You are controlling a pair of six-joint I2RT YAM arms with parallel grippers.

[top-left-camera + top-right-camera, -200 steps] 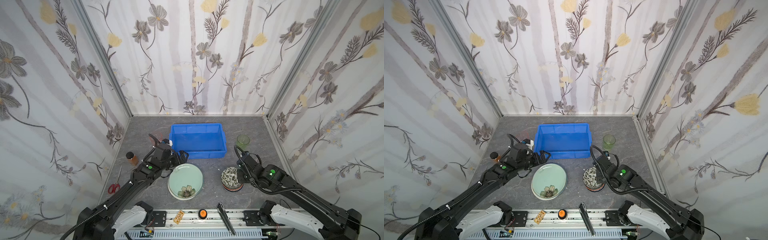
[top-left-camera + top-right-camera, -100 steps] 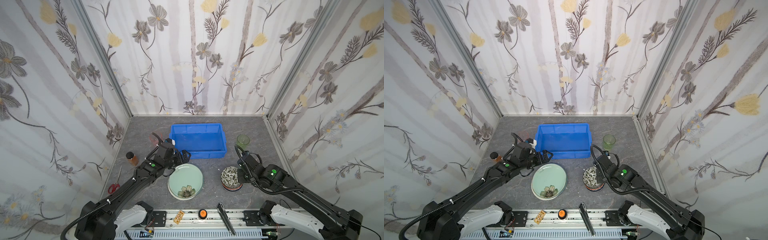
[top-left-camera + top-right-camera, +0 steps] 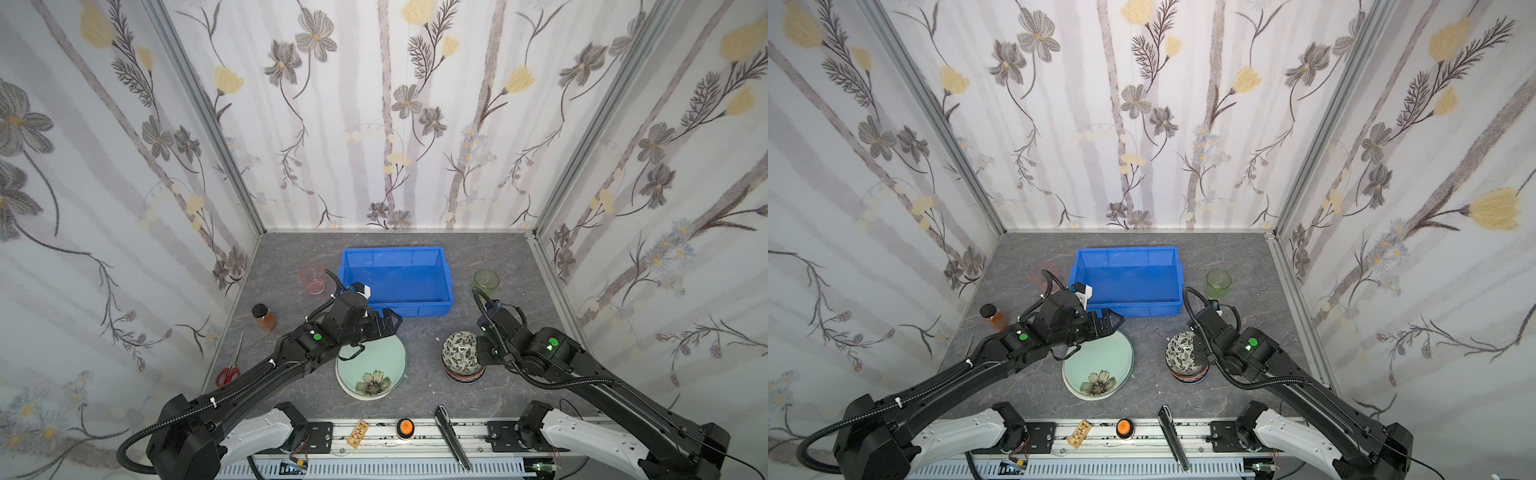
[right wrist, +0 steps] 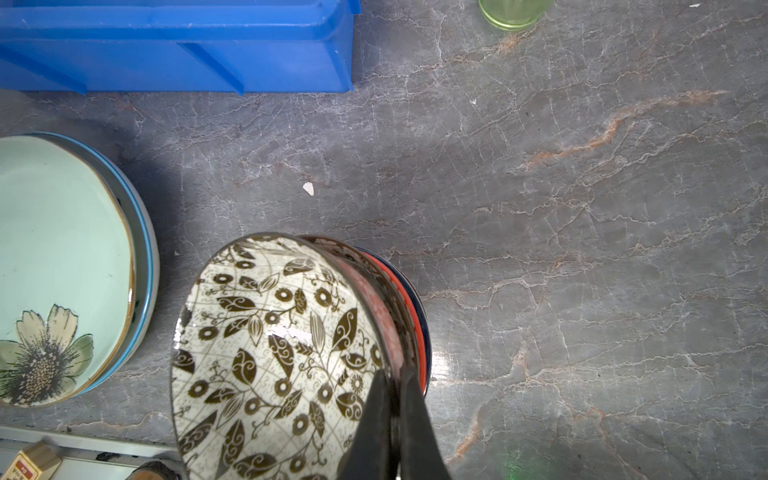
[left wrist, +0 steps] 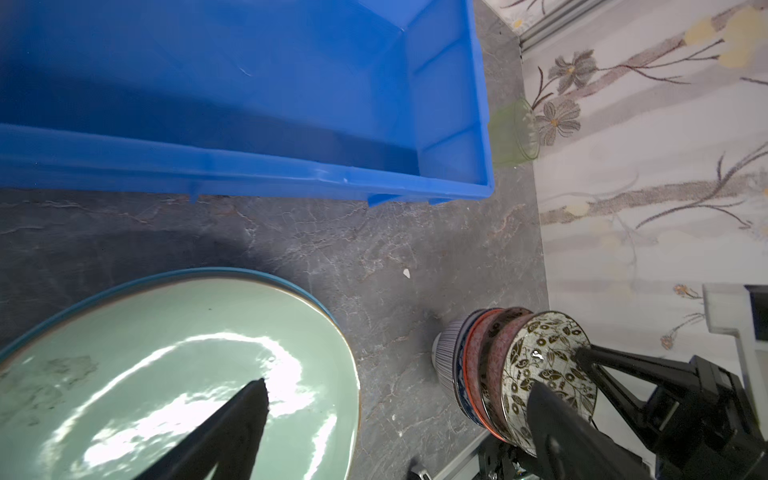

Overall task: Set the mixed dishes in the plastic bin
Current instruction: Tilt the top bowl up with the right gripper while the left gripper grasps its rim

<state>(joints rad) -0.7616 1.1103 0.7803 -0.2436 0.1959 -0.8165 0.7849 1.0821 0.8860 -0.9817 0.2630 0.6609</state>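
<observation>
**Top views.** The plastic bin (image 3: 411,309) stands at the far centre of the table (image 3: 424,332). The pink tumbler (image 3: 311,279) is just left of it and the green tumbler (image 3: 486,282) is to its right. The pale green plate (image 3: 374,361) lies near of the bin, with the bowl stack (image 3: 459,357) to the plate's right. The amber jar (image 3: 264,316) and the scissors (image 3: 229,370) sit at the left. The left gripper (image 3: 384,324) hangs over the plate's far rim with its jaws spread wide. The right gripper (image 3: 1198,353) meets the stack's right rim. How its jaws stand cannot be told here.

**Left wrist view.** Only this view shows the stack from the side: a striped bowl is lowest and the black-white bowl (image 5: 540,353) is on top. The left fingers (image 5: 232,424) stand far apart and touch nothing.

**Right wrist view.** Only this view shows the right fingers (image 4: 374,424) pressed together, pinching the black-white bowl's rim, one inside and one outside. A second plate (image 4: 147,266), blue-rimmed, lies under the pale green one.

**Change.** Over the last second the left gripper has shifted right and nearer, from the bin's near-left corner to the plate. This exposes more of the pink tumbler. The right gripper stays at the bowl, and the black-white bowl has risen slightly with it.
</observation>
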